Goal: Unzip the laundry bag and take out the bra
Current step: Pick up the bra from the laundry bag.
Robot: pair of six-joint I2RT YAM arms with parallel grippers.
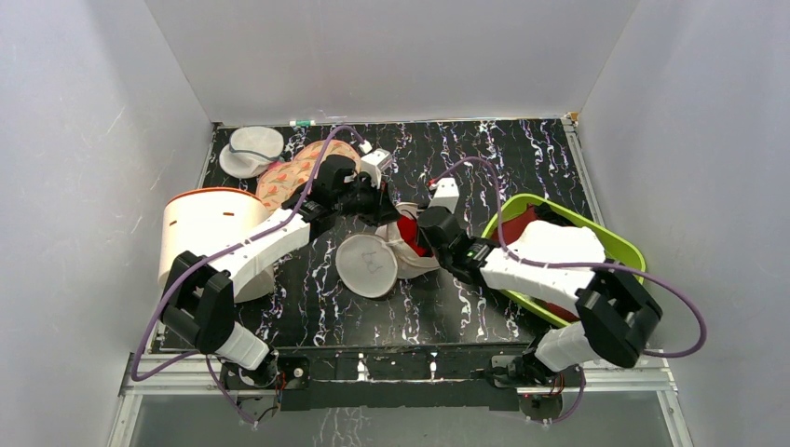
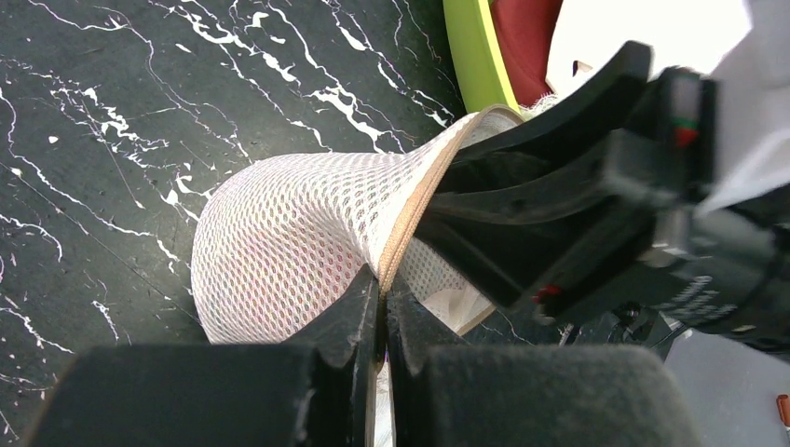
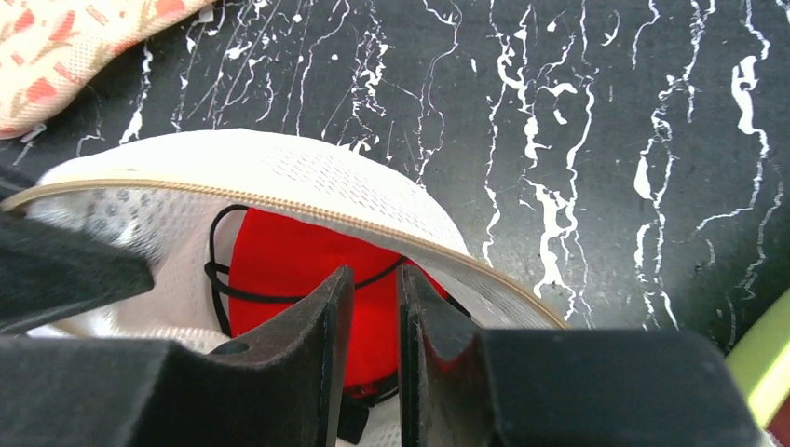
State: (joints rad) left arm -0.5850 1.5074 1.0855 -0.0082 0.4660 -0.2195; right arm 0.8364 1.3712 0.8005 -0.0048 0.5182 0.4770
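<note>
The cream-white mesh laundry bag lies open at the table's middle, one disc half flat and the other lifted. My left gripper is shut on the lifted half's tan zipper rim; in the left wrist view its jaws pinch that rim and the mesh hangs stretched. The red bra sits inside the opening. My right gripper reaches into the bag. In the right wrist view its jaws stand nearly closed on the red cup, with dark straps beside it, under the zipper rim.
A white tub with an orange rim stands at the left. A lime-green basket with maroon garments is at the right, under my right arm. A patterned cloth and a smaller greyish mesh pod lie at the back left.
</note>
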